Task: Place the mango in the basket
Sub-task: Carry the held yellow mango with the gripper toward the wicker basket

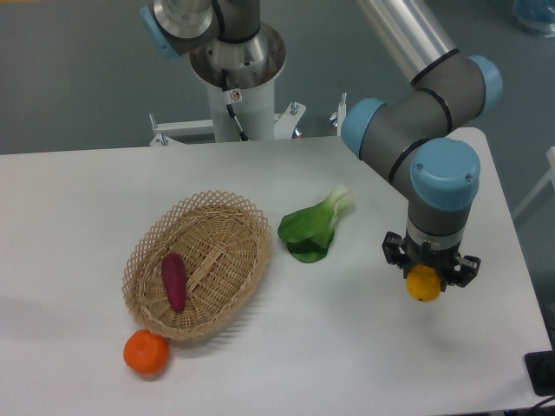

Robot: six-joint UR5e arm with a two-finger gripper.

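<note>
At the right side of the table my gripper (425,279) points straight down, shut on the mango (423,285), a yellow-orange fruit whose lower end shows below the fingers. The fruit hangs well above the white tabletop. The basket (227,206), an oval tan wicker one with a lattice rim, lies at the centre left, well apart from the gripper. A dark purple oblong vegetable (173,281) lies inside it.
A green leafy vegetable (314,227) lies between the basket and the gripper. A round orange tangerine (146,352) sits by the basket's front rim. The robot's base column (234,78) stands at the back. The table's right edge (520,260) is close to the gripper.
</note>
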